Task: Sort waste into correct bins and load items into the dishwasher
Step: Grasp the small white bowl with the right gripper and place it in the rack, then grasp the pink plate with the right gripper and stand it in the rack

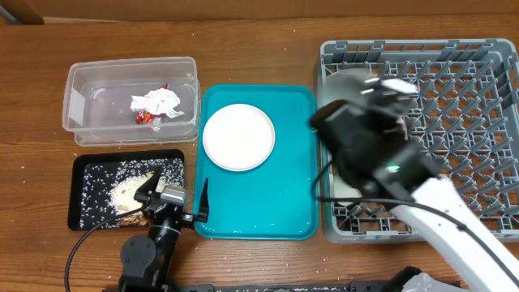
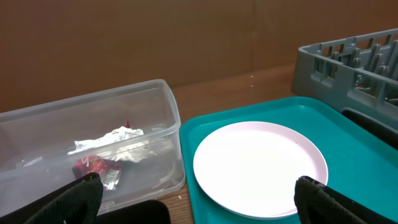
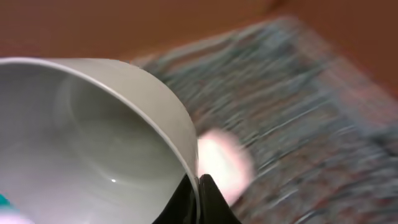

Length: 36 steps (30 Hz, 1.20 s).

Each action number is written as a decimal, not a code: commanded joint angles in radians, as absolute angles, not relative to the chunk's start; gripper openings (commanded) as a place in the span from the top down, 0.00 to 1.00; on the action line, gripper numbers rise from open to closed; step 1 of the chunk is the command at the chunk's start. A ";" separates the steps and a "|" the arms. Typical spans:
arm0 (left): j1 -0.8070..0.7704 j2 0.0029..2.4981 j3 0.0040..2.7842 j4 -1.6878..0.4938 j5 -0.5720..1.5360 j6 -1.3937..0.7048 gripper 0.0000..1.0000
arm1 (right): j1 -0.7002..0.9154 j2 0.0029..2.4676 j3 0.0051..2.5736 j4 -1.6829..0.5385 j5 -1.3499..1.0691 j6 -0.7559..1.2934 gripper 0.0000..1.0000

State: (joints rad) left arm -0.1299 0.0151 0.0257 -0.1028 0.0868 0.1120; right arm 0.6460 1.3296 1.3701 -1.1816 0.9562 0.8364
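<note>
My right gripper [image 3: 198, 190] is shut on the rim of the white cup [image 3: 93, 143] and holds it tilted over the left part of the grey dish rack [image 1: 486, 57]. In the overhead view the right gripper [image 1: 375, 91] is motion-blurred. The pale pink plate [image 1: 238, 136] lies on the teal tray [image 1: 268, 211]. My left gripper [image 1: 177, 188] is open and empty at the tray's near left corner, with the plate [image 2: 258, 165] ahead of it. The clear tub [image 1: 81, 105] holds the white napkin [image 1: 159, 102] and the red wrapper [image 1: 146, 118]. The chopsticks are not in view.
The black tray [image 1: 81, 174] at the front left holds rice grains and brown scraps [image 1: 130, 195]. A blurred pale pink shape [image 3: 222, 163] shows past the cup's rim; I cannot tell what it is. The right arm reaches over the rack's left part.
</note>
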 commanded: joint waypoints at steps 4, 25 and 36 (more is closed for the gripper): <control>-0.124 0.004 0.020 -0.099 0.097 0.127 0.00 | 0.345 1.419 1.331 -1.237 1.279 0.747 0.96; -0.124 0.004 0.020 -0.099 0.097 0.127 0.00 | 0.201 1.807 1.323 -1.295 1.199 0.759 0.96; -0.124 0.004 0.020 -0.099 0.097 0.127 0.00 | 0.348 1.802 1.417 -1.404 1.128 0.811 0.18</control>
